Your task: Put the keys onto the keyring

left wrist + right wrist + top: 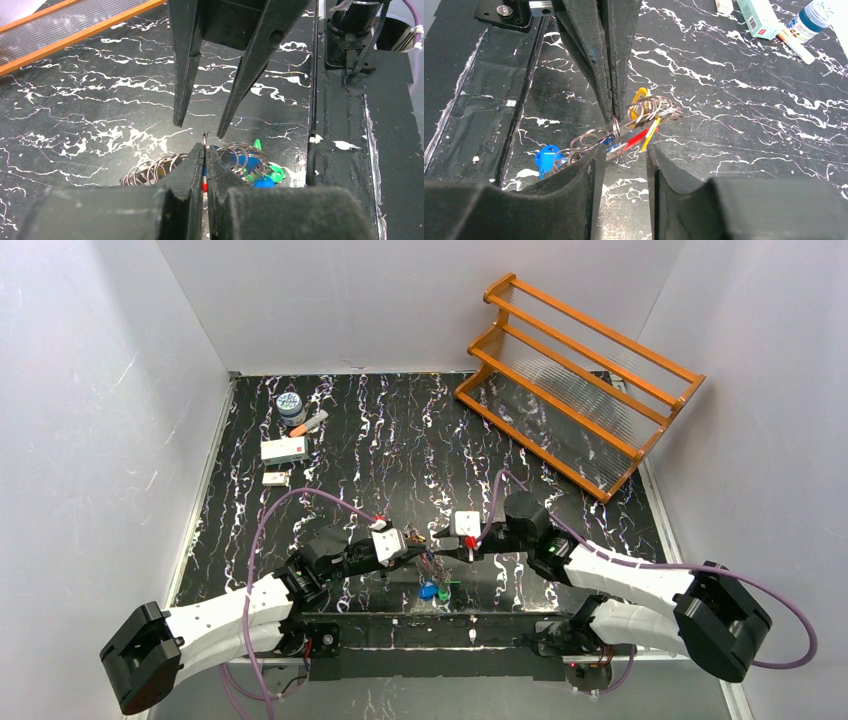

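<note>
The keyring (pixel 239 153) is a tangle of thin silvery wire rings with green, blue, red and yellow plastic tags. It sits near the table's front edge in the top view (pixel 434 576). My left gripper (pixel 205 148) is shut on one wire ring, whose edge sticks up between the tips. It also shows in the top view (pixel 420 548). My right gripper (pixel 624 152) is open, facing the left one, with the red tag (pixel 639 136) just beyond its tips. It also shows in the top view (pixel 455 552). No separate loose keys show.
An orange wooden rack (pixel 580 380) stands at the back right. A small bottle (pixel 291 407), a marker (pixel 310 423), a white box (pixel 283 450) and a small white piece (pixel 275 478) lie at the back left. A black taped strip (pixel 345 150) runs along the front edge.
</note>
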